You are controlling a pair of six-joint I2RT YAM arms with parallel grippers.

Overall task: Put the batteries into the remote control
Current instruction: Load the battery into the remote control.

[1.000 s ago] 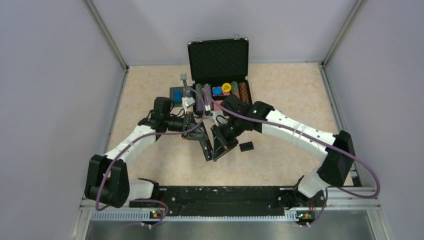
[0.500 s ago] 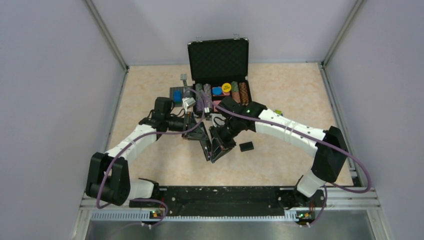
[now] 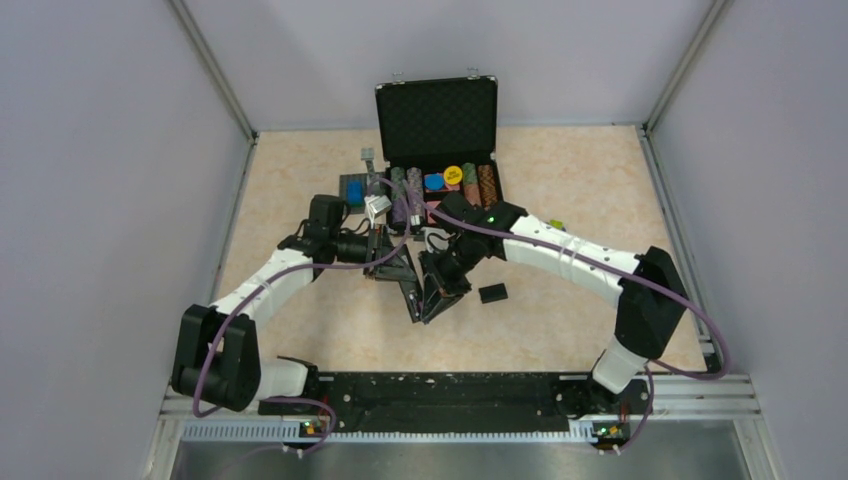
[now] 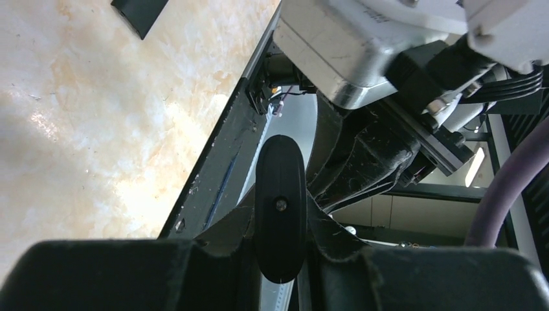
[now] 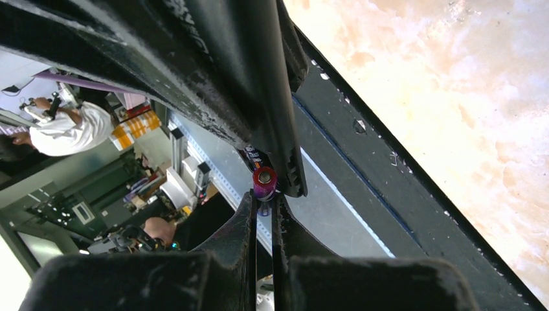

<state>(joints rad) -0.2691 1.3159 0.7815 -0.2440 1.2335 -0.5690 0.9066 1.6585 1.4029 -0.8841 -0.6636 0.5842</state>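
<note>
My left gripper (image 3: 393,266) is shut on the remote control (image 3: 411,297), a slim black bar held up off the table, tilted toward the near side. In the left wrist view its rounded end (image 4: 280,207) sits clamped between my fingers (image 4: 280,223). My right gripper (image 3: 438,286) is right beside the remote and shut on a battery (image 5: 264,182), a purple cylinder with a metallic end pinched at the fingertips (image 5: 262,197). The battery touches the remote's edge (image 5: 275,110). I see only this one battery.
The small black cover piece (image 3: 492,293) lies on the table right of the grippers and shows in the left wrist view (image 4: 138,11). An open black case (image 3: 437,118) with coloured chips stands behind, and small items (image 3: 353,188) lie left of it.
The right arm's elbow has swung left and the right gripper has edged slightly closer to the remote. The left arm holds still.
</note>
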